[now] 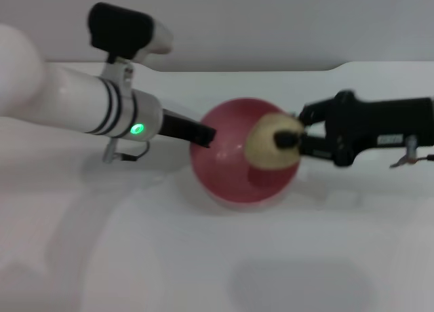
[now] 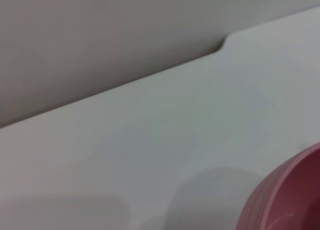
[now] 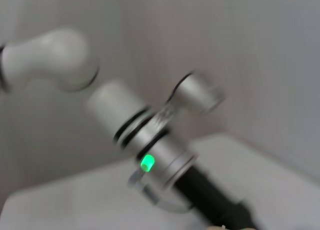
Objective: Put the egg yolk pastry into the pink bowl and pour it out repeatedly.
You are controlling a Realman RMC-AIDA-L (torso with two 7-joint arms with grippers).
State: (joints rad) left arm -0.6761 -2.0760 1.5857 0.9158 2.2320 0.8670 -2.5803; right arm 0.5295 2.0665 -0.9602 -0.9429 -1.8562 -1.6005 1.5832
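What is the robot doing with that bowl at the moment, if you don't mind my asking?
The right gripper holds the egg yolk pastry over the right side of the pink bowl, which is held up above the white table. The left gripper is at the bowl's left rim, holding it up. The pastry has not been released yet.

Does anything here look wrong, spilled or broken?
Nothing stands out. The right tool holds the pastry over the bowl, while the left tool is at the bowl's rim. No spill or damage shows on the table.
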